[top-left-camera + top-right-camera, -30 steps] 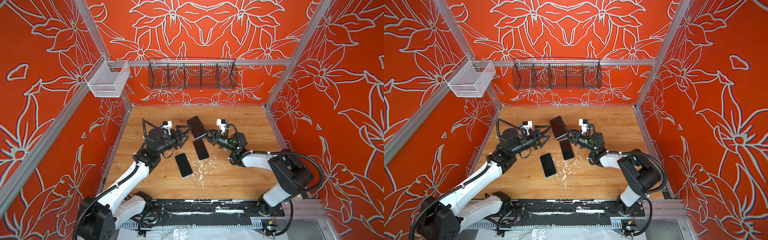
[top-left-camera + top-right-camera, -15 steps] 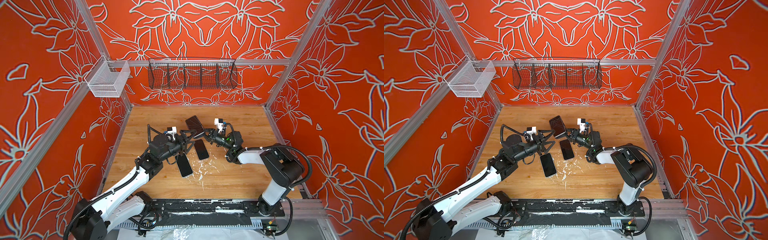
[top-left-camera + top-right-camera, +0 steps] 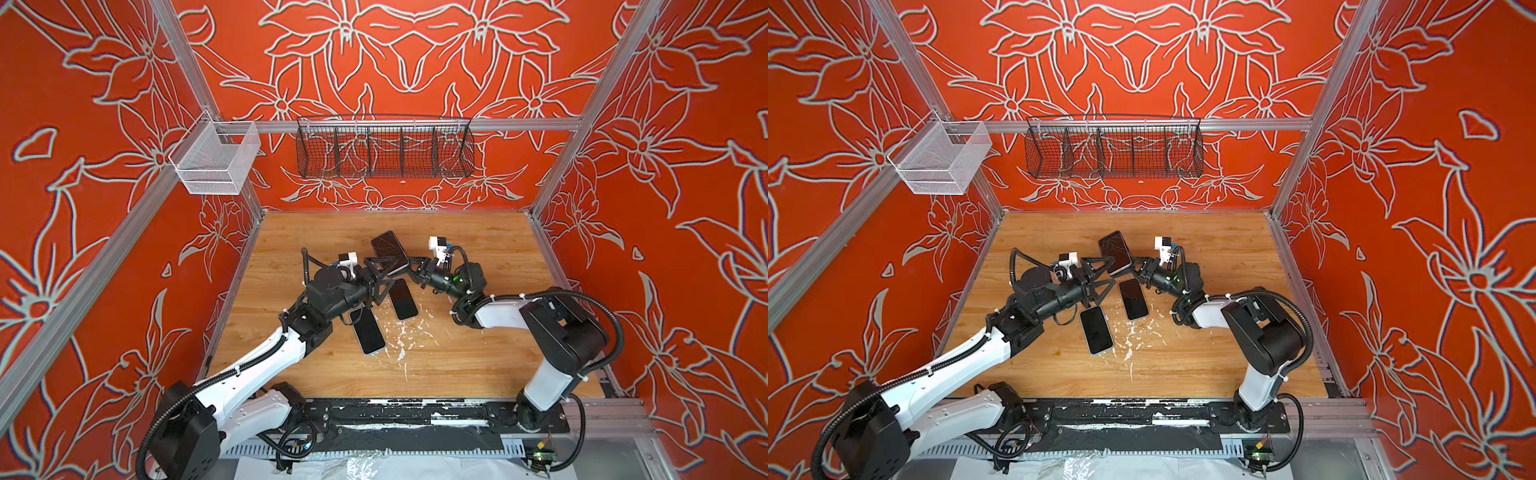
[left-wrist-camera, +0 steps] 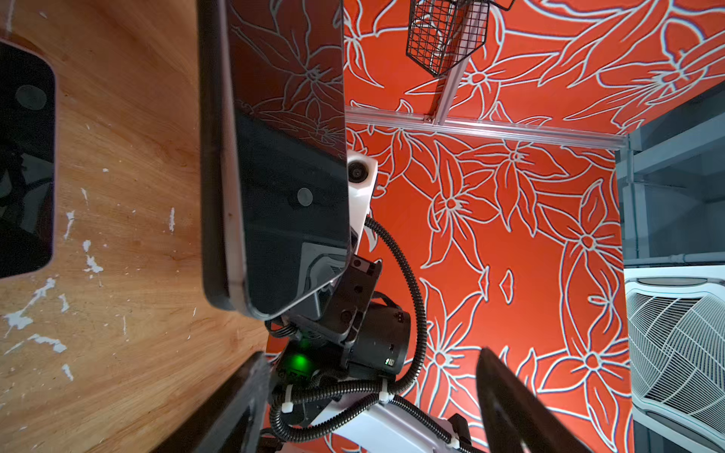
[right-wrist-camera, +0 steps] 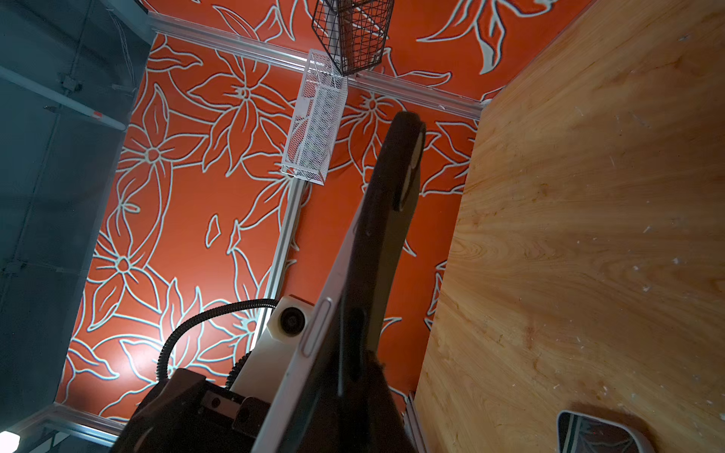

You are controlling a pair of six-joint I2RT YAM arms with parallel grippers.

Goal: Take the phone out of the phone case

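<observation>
Two spare phones (image 3: 1096, 330) lie under my spread left gripper (image 3: 1111, 270). My right gripper (image 3: 1136, 266) clamps the tilted phone (image 3: 1116, 250), lengthwise toward the back wall (image 3: 1142, 75).

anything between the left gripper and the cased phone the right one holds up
Nothing visible. The open left gripper is right at the cased phone, held up by the right gripper; two other phones lie on the table below, out of the way.

Glossy phone (image 4: 290, 176) in dark case (image 4: 210, 157), tabletop (image 4: 129, 157) behind
</observation>
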